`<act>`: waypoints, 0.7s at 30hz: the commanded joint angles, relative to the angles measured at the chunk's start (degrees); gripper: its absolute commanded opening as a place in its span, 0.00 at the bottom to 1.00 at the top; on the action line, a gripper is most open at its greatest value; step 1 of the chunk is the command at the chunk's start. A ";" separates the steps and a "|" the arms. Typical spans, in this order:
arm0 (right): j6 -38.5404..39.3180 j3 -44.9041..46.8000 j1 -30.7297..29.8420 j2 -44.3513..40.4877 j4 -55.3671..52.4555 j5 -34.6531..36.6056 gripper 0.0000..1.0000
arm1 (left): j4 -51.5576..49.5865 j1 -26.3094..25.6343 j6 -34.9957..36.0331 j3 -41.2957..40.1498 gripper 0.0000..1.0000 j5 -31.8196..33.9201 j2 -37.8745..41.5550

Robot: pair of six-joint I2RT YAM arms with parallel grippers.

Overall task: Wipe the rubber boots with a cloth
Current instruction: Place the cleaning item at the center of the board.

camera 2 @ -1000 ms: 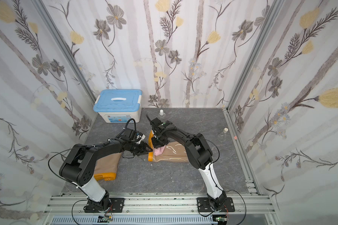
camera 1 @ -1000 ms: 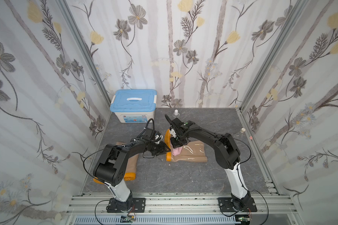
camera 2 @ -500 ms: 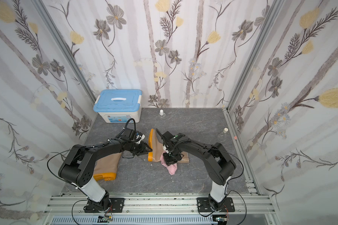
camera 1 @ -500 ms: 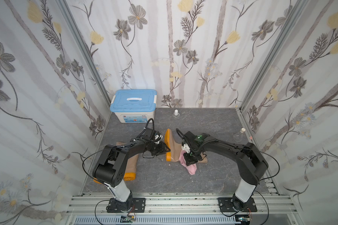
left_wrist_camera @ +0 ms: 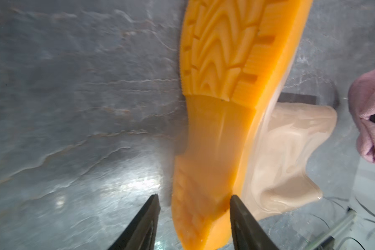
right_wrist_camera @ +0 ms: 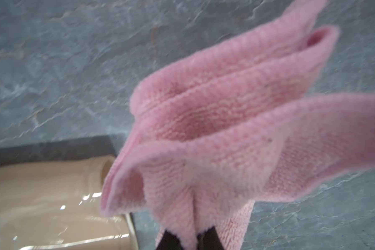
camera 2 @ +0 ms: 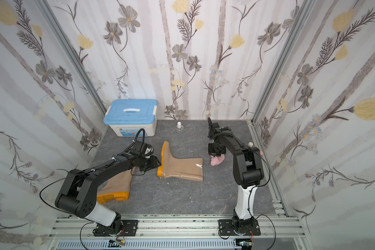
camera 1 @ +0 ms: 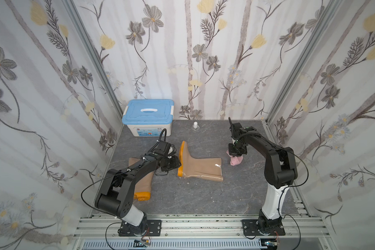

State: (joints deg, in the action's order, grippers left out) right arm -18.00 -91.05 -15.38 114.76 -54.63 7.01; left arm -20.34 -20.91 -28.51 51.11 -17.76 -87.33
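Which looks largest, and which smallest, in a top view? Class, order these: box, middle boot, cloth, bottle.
1. box
2. middle boot
3. cloth
4. bottle

Bright even light, soft shadows, blurred wrist views

Pale wallpaper with grey and yellow flowers covered three walls, joined by silver aluminium corner posts. The dark grey stone-patterned floor caught soft glare. A white plastic box with a blue handled lid stood in a back corner, a small white-capped bottle nearby.
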 commanded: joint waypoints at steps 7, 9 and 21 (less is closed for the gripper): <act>3.11 -5.46 2.68 -1.54 -5.68 12.41 0.95 | -7.00 -0.45 1.36 1.94 0.59 6.27 5.36; 3.36 -6.99 3.91 -3.50 -7.89 8.73 0.95 | -7.40 -0.86 1.27 2.94 0.59 5.85 5.37; 1.83 -1.37 6.38 -25.99 -5.14 10.74 0.97 | -9.37 -4.47 1.44 6.79 0.59 6.34 5.24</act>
State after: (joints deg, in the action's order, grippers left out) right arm -15.44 -93.84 -9.96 91.39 -58.72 12.84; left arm -28.69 -24.97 -27.81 57.45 -12.03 -81.91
